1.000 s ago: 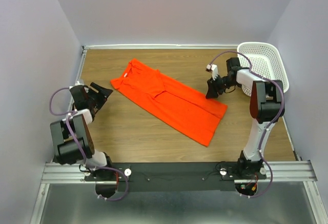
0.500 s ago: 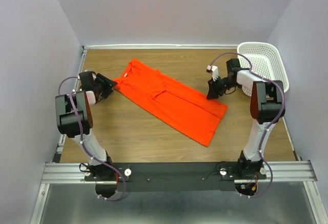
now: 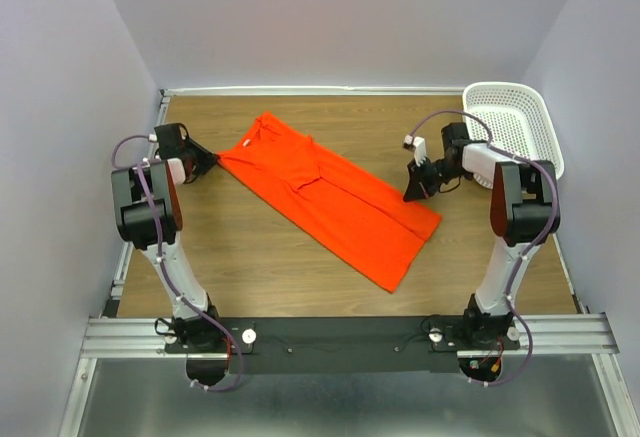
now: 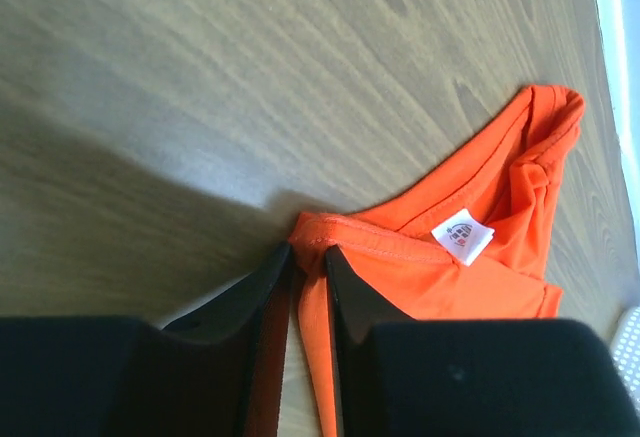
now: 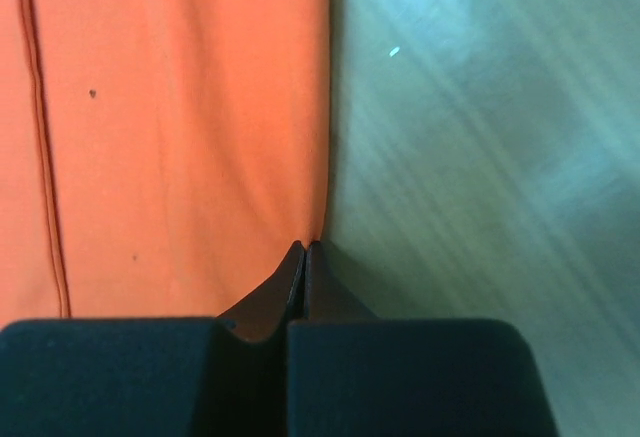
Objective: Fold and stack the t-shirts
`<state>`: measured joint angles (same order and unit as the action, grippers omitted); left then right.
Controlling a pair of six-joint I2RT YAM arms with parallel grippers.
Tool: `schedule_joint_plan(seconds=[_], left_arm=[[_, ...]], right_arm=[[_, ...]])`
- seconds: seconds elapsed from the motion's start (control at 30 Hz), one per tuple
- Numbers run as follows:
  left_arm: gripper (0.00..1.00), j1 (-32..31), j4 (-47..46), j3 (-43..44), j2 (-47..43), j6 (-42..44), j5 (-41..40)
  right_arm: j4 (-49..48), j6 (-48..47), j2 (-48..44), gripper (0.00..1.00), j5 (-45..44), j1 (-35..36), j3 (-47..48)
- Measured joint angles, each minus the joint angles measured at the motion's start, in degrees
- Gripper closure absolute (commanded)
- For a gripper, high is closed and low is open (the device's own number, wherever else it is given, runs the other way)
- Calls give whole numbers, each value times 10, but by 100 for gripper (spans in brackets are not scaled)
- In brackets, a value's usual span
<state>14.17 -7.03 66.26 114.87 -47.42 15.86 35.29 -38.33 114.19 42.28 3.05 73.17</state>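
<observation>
Lying slantwise across the desk (image 3: 240, 257), the t-shirt (image 3: 335, 202) looked thin, limp and light. By my judgement it would sag unless held at its edges. The right pincer (image 3: 412, 193) was clenched on its side edge. Farther back, the left pincer (image 3: 207, 161) nipped the shoulder corner. A basket (image 3: 515, 122) stood beyond.

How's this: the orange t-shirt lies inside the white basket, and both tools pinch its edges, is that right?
Not quite. The top external view shows the t-shirt lying on the table, outside the basket. The left tool and right tool do pinch its edges.
</observation>
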Motion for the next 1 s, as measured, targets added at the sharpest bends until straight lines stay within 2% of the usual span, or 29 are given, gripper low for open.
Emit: schedule_joint_plan(seconds=[0.33, 0.37, 0.4, 0.43, 0.5, 0.53, 0.7, 0.8, 0.9, 1.0], left_arm=[[71, -1, 42, 116, 70, 26, 18], [71, -2, 46, 136, 82, 30, 18], [66, -2, 50, 152, 92, 34, 20], [62, -2, 58, 175, 105, 39, 23], [49, -2, 65, 198, 118, 47, 31], [46, -2, 66, 204, 121, 51, 35], [43, -4, 59, 196, 110, 81, 54], [39, -5, 56, 148, 67, 105, 54], [33, -8, 31, 43, -51, 127, 60], [31, -16, -22, -66, -191, 133, 72]], right_arm=[[-2, 7, -90, 99, 0, 1, -128], [-2, 7, -101, 93, 0, 1, -142], [2, 7, -110, 87, 0, 3, -154], [10, 9, -120, 66, 0, 4, -167], [21, 10, -130, 37, 6, 4, -177], [23, 16, -136, 0, 10, 5, -179], [19, 50, -173, 0, -13, 10, -163], [0, 70, -173, 0, -26, 10, -135], [-16, 77, -157, 0, -7, 10, -88], [-26, 103, -78, 0, 41, 12, 6]])
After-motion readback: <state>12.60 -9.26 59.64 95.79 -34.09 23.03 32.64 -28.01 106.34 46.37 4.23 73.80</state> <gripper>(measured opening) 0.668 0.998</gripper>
